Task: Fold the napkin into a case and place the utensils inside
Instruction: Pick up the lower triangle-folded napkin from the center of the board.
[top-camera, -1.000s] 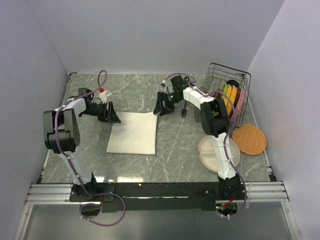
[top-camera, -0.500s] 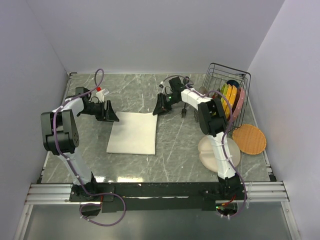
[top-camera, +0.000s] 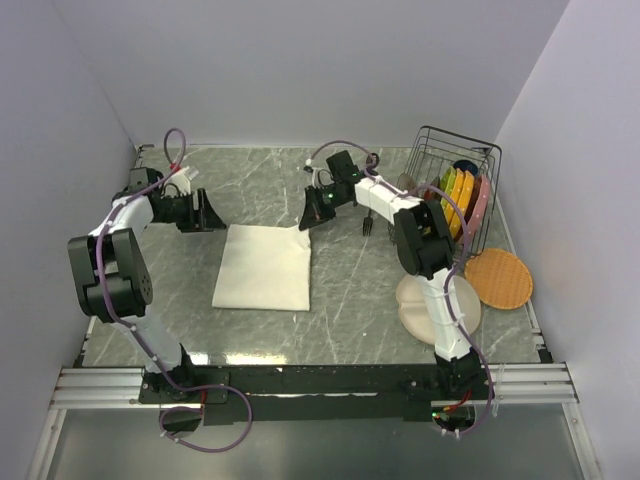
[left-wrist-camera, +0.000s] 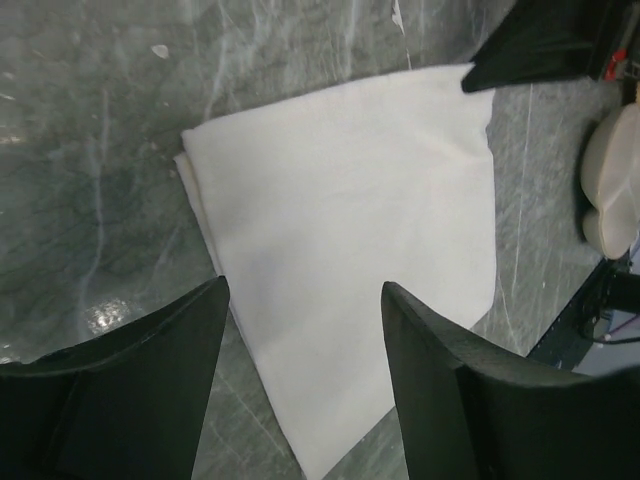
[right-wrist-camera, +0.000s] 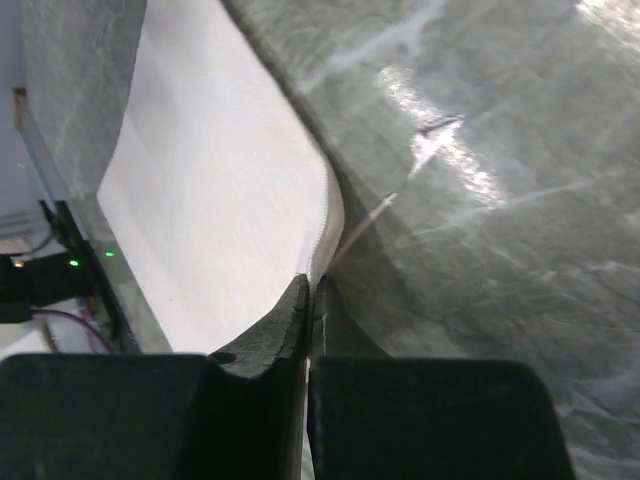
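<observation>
Our right hand (right-wrist-camera: 308, 300) is closed tight, and only its own wrist camera shows on what. The two dark fingers (right-wrist-camera: 268, 338) meet with a thin cream edge of the napkin (top-camera: 263, 267) pinched in the seam between them, and the cloth curves up off the counter (top-camera: 350, 285) to reach them. From above we see only that this hand sits at the napkin's far right corner; the grip itself is too small to read there.

Our left hand (left-wrist-camera: 302, 295) stands wide open with nothing in it. Its wrist camera looks down between the spread fingers onto the napkin's far left corner, where a doubled, layered edge shows, a detail the top view does not give. The top view places this hand just beside that corner, on the far left of the counter.

The napkin lies flat between the two hands, left of the counter's middle. It is so nearly square that we cannot name a long axis; its edges run roughly along the counter's edges, with the near left corner skewed slightly outward.

A dark fork (top-camera: 368, 224) lies on bare counter partly under the right arm, between the napkin and the wire rack (top-camera: 460, 137), its long axis roughly far to near. The rack holds coloured plates on edge. Nearer, a beige plate (top-camera: 412, 298) sits partly under the right arm, with an orange plate (top-camera: 498, 278) beside it.
</observation>
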